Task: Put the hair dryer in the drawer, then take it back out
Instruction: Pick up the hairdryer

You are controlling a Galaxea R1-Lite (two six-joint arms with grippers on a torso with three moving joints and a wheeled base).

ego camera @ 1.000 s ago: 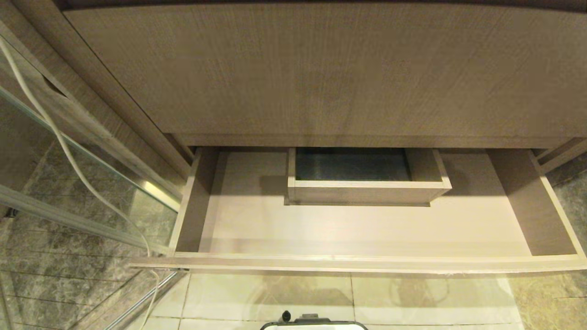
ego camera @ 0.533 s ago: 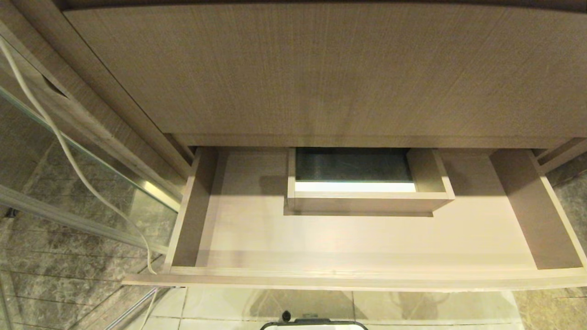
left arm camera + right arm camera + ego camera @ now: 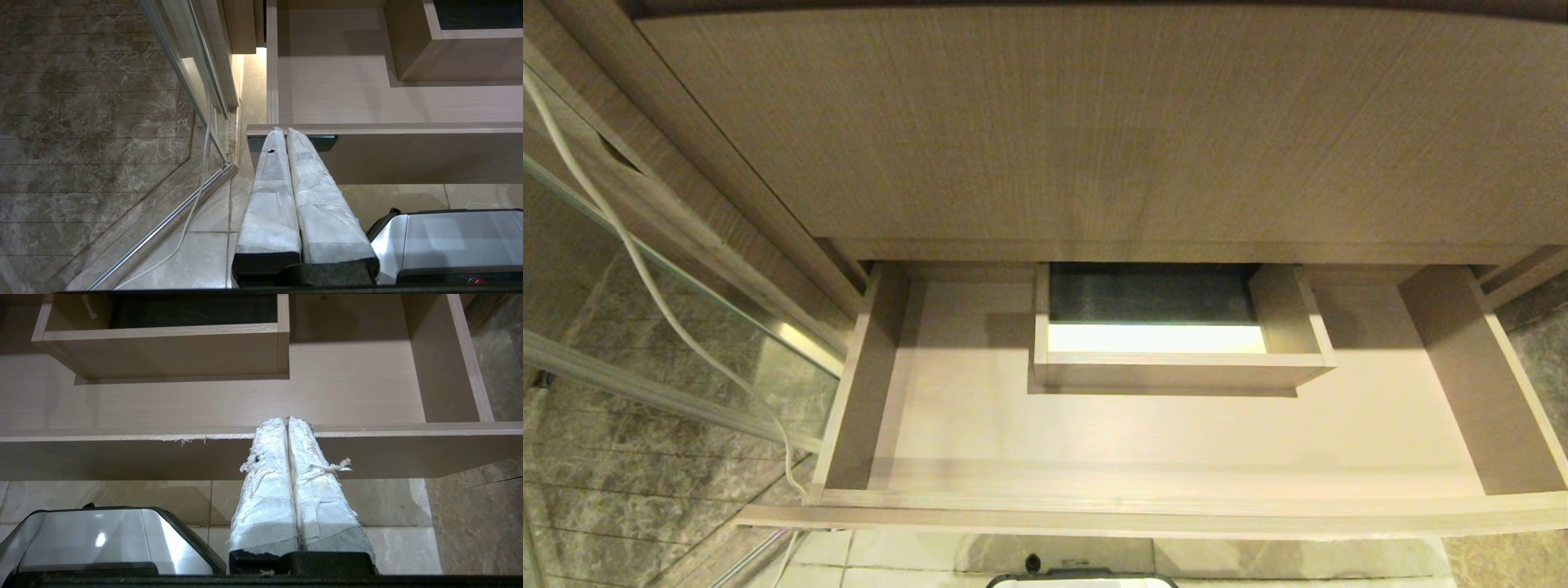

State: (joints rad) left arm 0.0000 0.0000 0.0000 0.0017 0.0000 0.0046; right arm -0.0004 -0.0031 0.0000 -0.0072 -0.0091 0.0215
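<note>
The drawer [image 3: 1143, 516] is pulled open below the cabinet front, and its pale wood-grain floor is bare. A boxed rectangular cut-out [image 3: 1176, 367] stands at its back middle. The hair dryer is out of view. Neither arm shows in the head view. In the left wrist view my left gripper [image 3: 284, 131] is shut and empty, its taped fingers [image 3: 269, 196] pointing at the left end of the drawer's front rim [image 3: 408, 128]. In the right wrist view my right gripper [image 3: 287, 419] is also shut and empty, in front of the drawer's front rim [image 3: 122, 435].
A tall wood-grain panel [image 3: 1094, 131] rises above the drawer. To the left are a glass panel [image 3: 686, 327] with a metal rail and a hanging white cable [image 3: 645, 278]. My own base [image 3: 1082, 578] sits on the tiled floor just before the drawer.
The drawer has slid further out toward me, showing more of its floor and the cut-out box. The cabinet front above has stayed in place.
</note>
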